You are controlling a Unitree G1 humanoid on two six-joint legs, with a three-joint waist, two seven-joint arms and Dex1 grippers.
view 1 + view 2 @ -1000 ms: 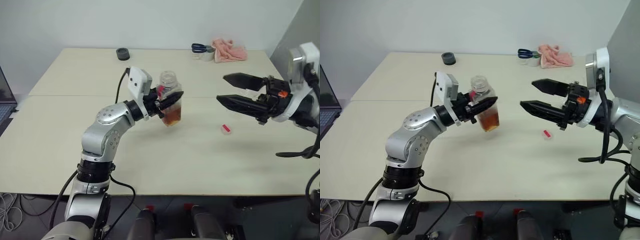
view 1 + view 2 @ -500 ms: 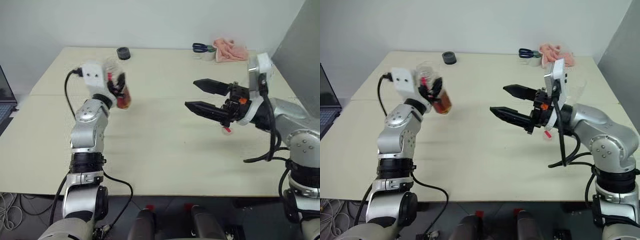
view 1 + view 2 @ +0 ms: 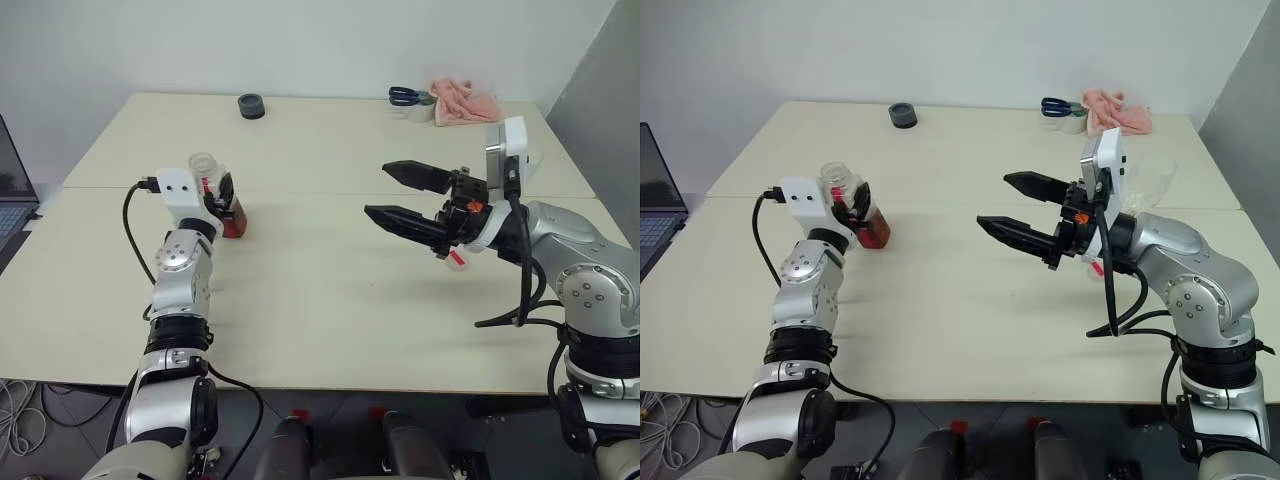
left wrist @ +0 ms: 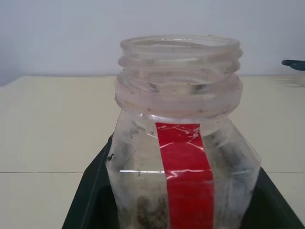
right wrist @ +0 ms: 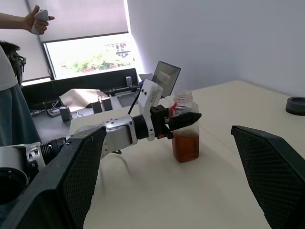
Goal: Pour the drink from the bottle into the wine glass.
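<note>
Left eye view: a broad, matte cream table (image 3: pixel 330 330) runs to the far wall. Over its right half the right gripper (image 3: pixel 385 192) points leftward, its tapered black fingers (image 3: pixel 410 173) spread wide and holding nothing. On the left side the left gripper (image 3: pixel 224 198) is clamped around the bottle (image 3: pixel 222 200), a squarish clear-plastic one standing upright with its threaded mouth uncapped and a glossy red label strip down one face. The drink (image 5: pixel 186 145), amber and translucent, fills its lower part. A small red-and-white cap (image 3: pixel 455 258) lies below the right gripper.
</note>
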